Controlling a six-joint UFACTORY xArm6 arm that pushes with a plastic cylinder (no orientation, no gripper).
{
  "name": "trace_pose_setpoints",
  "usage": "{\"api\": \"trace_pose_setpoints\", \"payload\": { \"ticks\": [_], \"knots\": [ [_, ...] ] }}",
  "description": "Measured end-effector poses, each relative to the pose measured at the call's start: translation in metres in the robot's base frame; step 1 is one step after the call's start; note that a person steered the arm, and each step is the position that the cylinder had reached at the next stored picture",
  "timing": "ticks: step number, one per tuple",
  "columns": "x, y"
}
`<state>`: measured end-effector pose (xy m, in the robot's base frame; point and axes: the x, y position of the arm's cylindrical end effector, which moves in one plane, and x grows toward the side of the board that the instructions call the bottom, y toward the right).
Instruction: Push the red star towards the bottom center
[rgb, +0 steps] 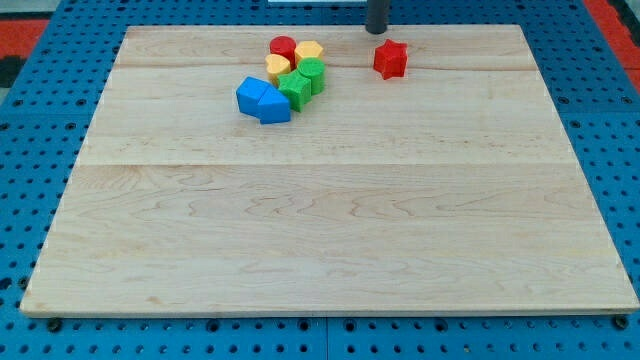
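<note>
Hanging above red star (391, 59), my tip (377, 31) seems apart.

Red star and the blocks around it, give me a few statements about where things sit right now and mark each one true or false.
1. The red star lies near the view's top, right of the cluster of blocks. True.
2. My tip is below the red star in the view. False: it is just above it, slightly to the view's left, at the board's top edge.
3. The two blue blocks sit at the cluster's lower left. True.
4. The red star touches the green blocks. False: bare board separates them.
5. The red cylinder is at the cluster's top, beside a yellow block. True.
6. The red star is already at the bottom center. False: it is far from there.
</note>
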<state>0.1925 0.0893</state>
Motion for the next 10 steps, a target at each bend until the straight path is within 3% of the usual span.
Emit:
{"api": "trace_pose_setpoints", "payload": {
  "ticks": [1,4,5,6,7,8,9,10],
  "knots": [
    [0.047,0.016],
    [0.214,-0.100],
    [0.262,-0.108],
    [0.227,-0.109],
    [0.213,-0.052],
    [0.240,-0.051],
    [0.274,0.000],
    [0.269,0.020]
  ]
}}
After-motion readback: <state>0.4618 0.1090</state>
